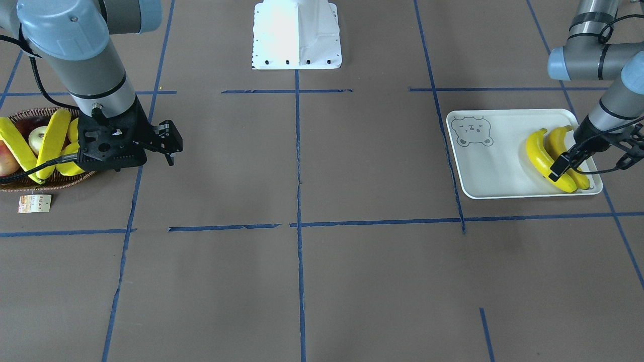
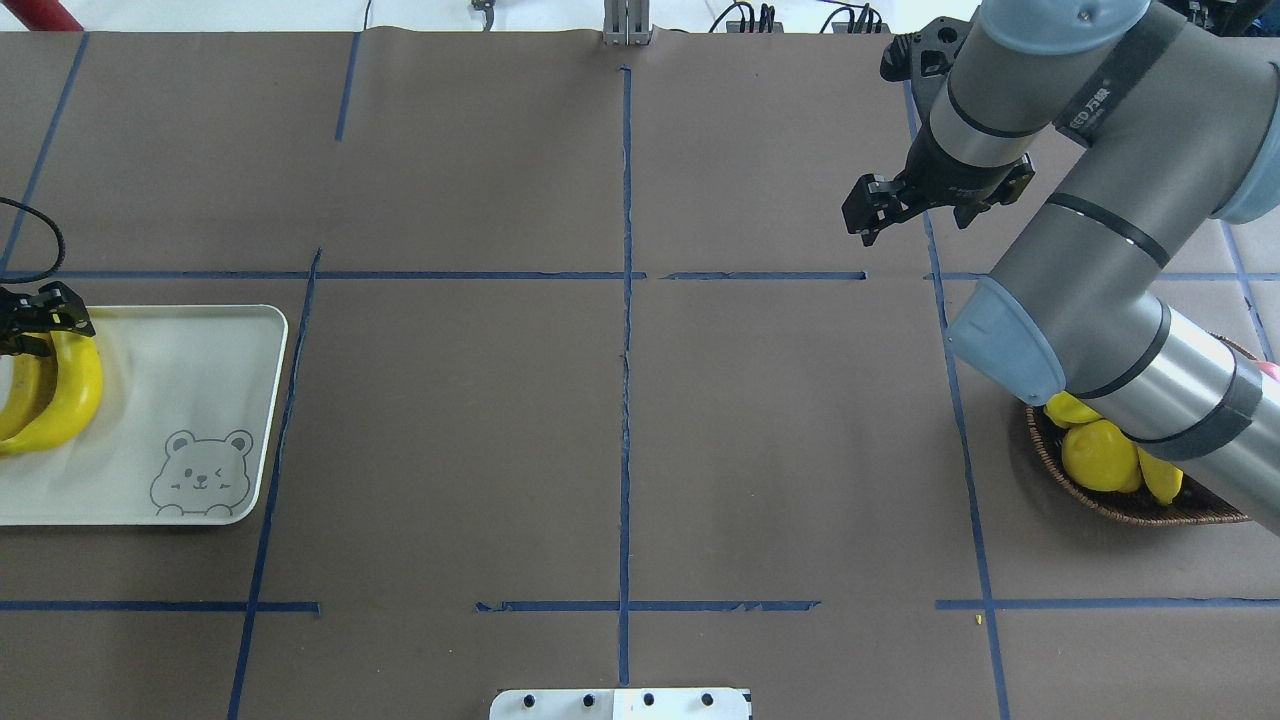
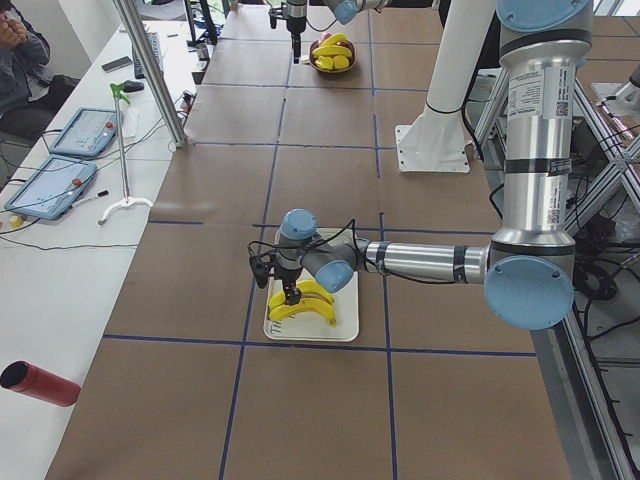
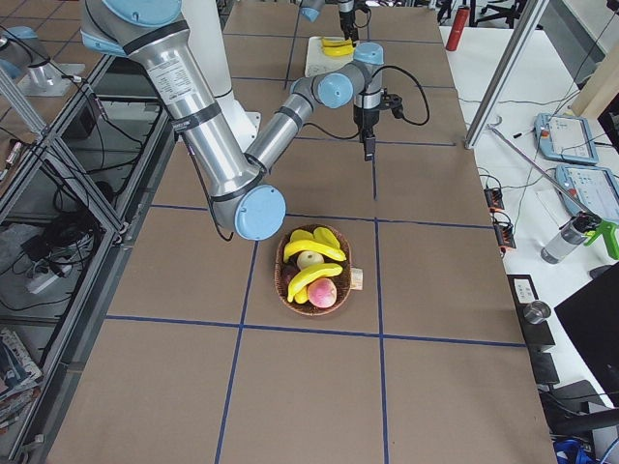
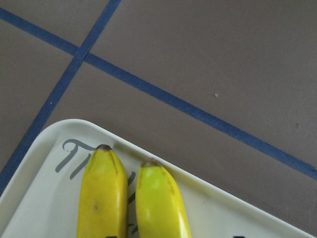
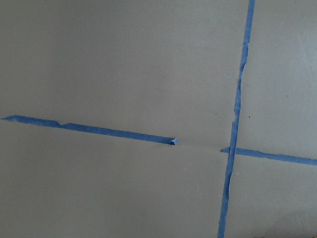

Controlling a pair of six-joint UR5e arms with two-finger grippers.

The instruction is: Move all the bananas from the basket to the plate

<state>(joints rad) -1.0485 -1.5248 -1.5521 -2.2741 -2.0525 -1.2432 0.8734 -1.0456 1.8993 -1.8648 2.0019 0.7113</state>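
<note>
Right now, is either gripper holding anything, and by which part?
Right gripper: nothing, over bare table. Left gripper: at one end of the bananas lying on the plate; opening, holding nothing.

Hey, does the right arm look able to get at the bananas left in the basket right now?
Probably yes. The right gripper hangs over bare table short of the basket, nothing between them, and the bananas lie on top of the other fruit, uncovered.
</note>
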